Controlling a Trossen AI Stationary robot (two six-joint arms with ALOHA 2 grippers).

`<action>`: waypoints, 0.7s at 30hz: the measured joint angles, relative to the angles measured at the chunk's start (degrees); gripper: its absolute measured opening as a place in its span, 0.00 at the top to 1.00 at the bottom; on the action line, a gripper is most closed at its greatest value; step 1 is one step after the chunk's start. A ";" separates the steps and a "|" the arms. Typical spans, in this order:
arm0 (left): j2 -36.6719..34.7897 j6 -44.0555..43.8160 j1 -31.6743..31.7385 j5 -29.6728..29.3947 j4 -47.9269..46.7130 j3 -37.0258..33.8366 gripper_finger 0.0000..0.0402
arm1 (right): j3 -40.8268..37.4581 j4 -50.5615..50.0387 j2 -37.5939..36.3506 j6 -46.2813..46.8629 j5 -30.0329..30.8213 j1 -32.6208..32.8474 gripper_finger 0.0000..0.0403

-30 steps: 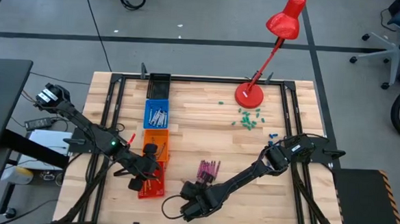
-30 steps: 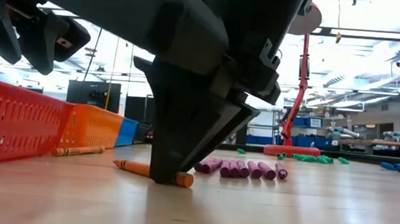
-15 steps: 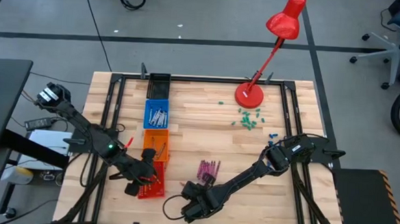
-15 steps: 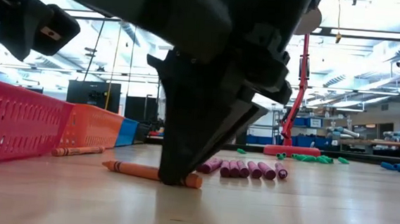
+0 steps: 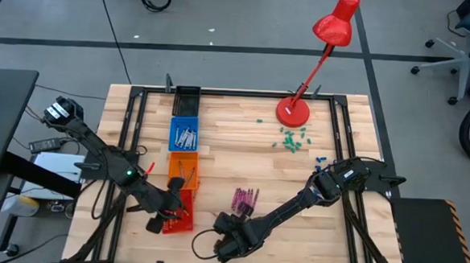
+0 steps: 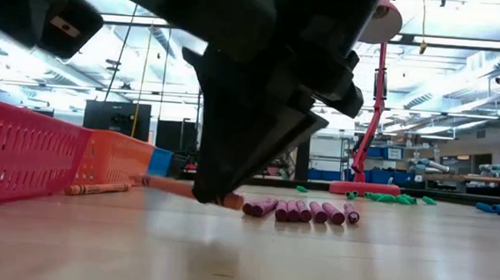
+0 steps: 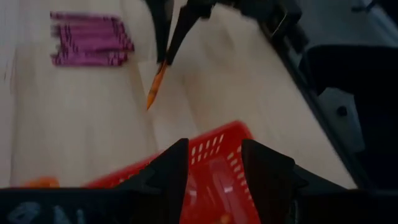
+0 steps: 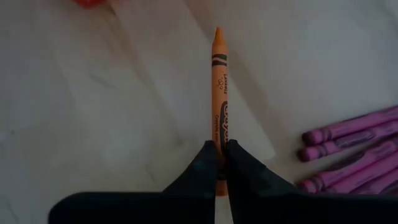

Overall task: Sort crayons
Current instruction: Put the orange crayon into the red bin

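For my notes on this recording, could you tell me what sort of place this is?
Probably a robotics lab or workshop: a framed wooden table on grey floor, office chairs nearby, and workbenches under ceiling lights behind.

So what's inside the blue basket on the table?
The blue plastic basket holds a small pile of grey-silver crayons, seen from above. Whether anything lies beneath them cannot be seen. From the low view only its outer wall shows.
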 joint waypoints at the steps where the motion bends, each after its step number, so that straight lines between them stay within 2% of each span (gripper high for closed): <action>1: 0.00 0.08 0.00 0.00 0.94 0.00 0.60 | 0.04 0.04 -0.02 0.20 0.92 0.06 0.95; 6: 0.00 0.39 0.00 0.00 4.46 0.00 0.60 | 0.06 0.52 -0.13 1.14 8.16 0.94 0.95; 15: 0.00 0.07 0.45 -0.27 6.44 0.00 0.60 | 2.71 1.71 -0.33 0.71 33.63 4.21 0.94; 17: 0.00 0.30 0.46 -0.46 7.95 0.00 0.60 | 3.59 3.80 -0.33 -2.39 37.34 4.67 0.94; 21: 0.00 1.98 0.44 -1.47 11.22 0.00 0.60 | 4.81 12.10 -0.35 -12.82 40.02 5.13 0.94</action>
